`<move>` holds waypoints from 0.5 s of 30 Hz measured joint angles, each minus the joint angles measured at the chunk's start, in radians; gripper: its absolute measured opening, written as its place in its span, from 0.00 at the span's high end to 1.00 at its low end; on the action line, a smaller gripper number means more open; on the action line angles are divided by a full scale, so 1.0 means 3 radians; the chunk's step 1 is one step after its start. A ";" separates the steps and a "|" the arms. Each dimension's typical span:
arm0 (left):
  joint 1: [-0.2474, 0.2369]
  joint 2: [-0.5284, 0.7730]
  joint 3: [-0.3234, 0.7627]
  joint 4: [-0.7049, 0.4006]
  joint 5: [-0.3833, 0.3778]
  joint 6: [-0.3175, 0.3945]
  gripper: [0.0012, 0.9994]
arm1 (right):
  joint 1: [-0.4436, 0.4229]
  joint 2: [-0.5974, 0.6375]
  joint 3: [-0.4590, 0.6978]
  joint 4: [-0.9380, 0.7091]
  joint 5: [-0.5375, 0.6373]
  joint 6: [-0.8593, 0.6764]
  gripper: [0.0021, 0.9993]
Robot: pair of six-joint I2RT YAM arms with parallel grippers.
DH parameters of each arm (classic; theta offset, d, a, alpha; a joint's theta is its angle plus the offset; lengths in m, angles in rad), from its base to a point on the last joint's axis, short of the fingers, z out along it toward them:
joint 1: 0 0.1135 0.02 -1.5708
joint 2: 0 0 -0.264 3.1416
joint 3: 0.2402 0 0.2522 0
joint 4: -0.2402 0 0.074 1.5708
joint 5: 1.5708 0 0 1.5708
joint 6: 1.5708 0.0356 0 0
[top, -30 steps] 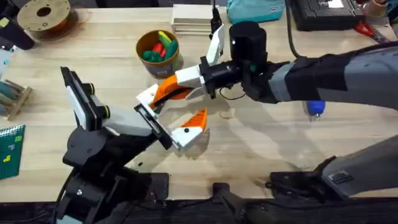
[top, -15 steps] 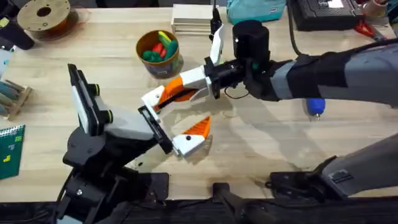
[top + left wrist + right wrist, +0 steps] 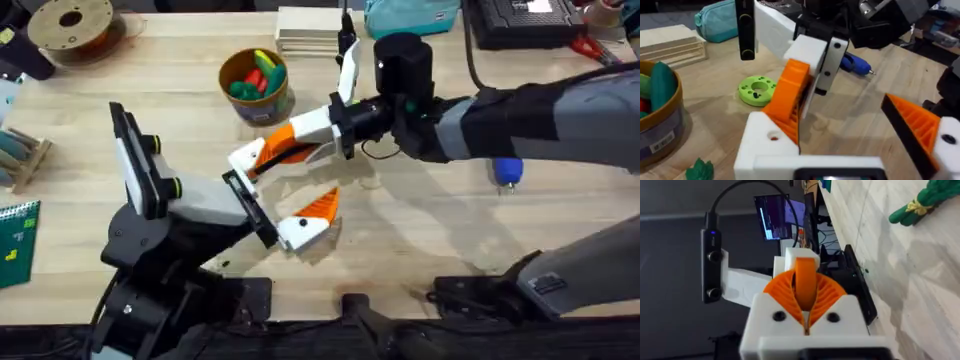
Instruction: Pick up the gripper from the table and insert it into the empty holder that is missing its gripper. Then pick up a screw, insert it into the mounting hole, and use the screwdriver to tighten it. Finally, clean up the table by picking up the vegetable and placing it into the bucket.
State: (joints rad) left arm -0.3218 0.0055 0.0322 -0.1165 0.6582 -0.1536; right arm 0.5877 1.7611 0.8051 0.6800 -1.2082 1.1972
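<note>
**A:** So, from overhead first: where is the finger?

**B:** The right tool [image 3: 275, 150] has reached across the middle and is clamped on the finger [image 3: 283, 143]. It presses it against the bare holder [image 3: 240, 160] on the far side of the left tool [image 3: 283, 180]. The left tool is spread wide and grips nothing. I take that as deliberate, since it leaves the holder exposed and steady. Its near side carries the mounted finger [image 3: 318, 205].

**A:** And the rest?

**B:** The bucket [image 3: 253, 85] sits just beyond the meeting point, and the screwdriver [image 3: 508, 173] lies well right on the tabletop [image 3: 420, 240].

**A:** The left wrist view?

**B:** The finger [image 3: 790, 95] stands tilted on the holder [image 3: 767, 145], touching it. Whether it is fully seated I cannot tell. The vegetable [image 3: 699, 170] lies beside the bucket [image 3: 662, 125]. A green disc [image 3: 757, 89] and the screwdriver [image 3: 855, 63] lie beyond.

**A:** The right wrist view?

**B:** Both ribbed pads [image 3: 777, 292] are closed on the finger [image 3: 805, 277], one on each flank, which keeps it straight for insertion. The vegetable [image 3: 920, 202] lies on the tabletop beyond. Insertion looks like the step in hand, with screw and cleanup not yet done.
</note>
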 joint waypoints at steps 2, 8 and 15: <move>-0.0001 0.0000 0.0000 0.0001 0.0052 0.0030 0.01 | 0.0011 0.0005 0.0000 -0.0012 -0.0046 -0.0012 0.84; -0.0028 -0.0001 0.0000 0.0000 0.0341 0.0105 0.01 | 0.0132 0.0073 0.0000 -0.0010 -0.0199 -0.0059 0.33; -0.0098 0.0000 0.0000 -0.0019 0.0662 0.0140 0.01 | 0.0113 0.0087 0.0000 -0.0012 -0.0328 -0.0065 0.18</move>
State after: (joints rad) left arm -0.3511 0.0055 0.0322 -0.1223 0.8569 -0.1116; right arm 0.6215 1.7872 0.8051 0.6765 -1.3065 1.1778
